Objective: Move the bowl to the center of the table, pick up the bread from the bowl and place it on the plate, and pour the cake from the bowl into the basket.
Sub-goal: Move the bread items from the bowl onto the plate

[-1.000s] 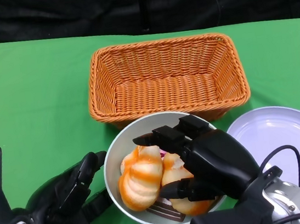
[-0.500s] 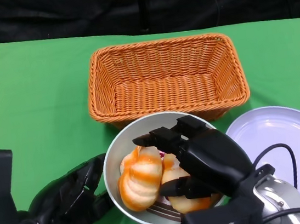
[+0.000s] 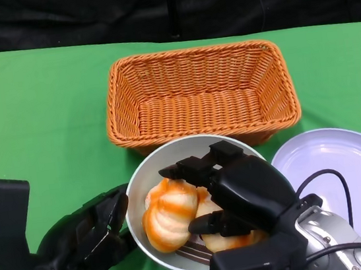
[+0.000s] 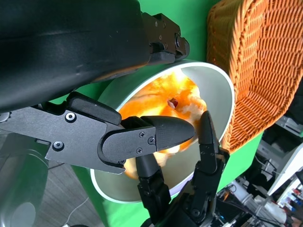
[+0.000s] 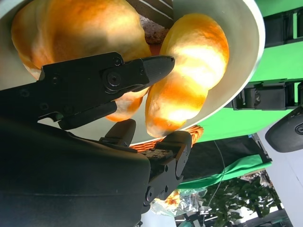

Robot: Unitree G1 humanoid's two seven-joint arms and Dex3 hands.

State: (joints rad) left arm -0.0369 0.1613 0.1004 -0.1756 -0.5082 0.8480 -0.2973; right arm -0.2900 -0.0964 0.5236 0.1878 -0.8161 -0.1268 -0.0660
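The bowl [image 3: 140, 180] sits on the green table [image 3: 38, 114] just in front of the basket [image 3: 200, 92], with the plate [image 3: 346, 176] beside it on the robot's right. In the bowl lie two pieces of bread [image 3: 170, 215], glazed orange and cream, over one striped cake [image 3: 194, 251] that shows only as an edge at the bottom. So: one bowl, one basket, one plate, two breads, and one cake as far as can be seen.

The right hand [image 3: 245, 196] reaches into the bowl with its fingers [image 5: 142, 71] spread around the nearer bread, one above and one below; from the right wrist view they look close to it, but whether they grip it yet I cannot tell. The left hand [image 3: 87, 237] rests against the bowl's outer wall with its fingers apart and holds nothing, seemingly steadying it.

The bread looks light and soft, probably a little slick from the glaze, so it is best taken across its plump middle with a gentle squeeze. The bowl looks stiff and smooth and may slide; its rim is the place to hold when pouring
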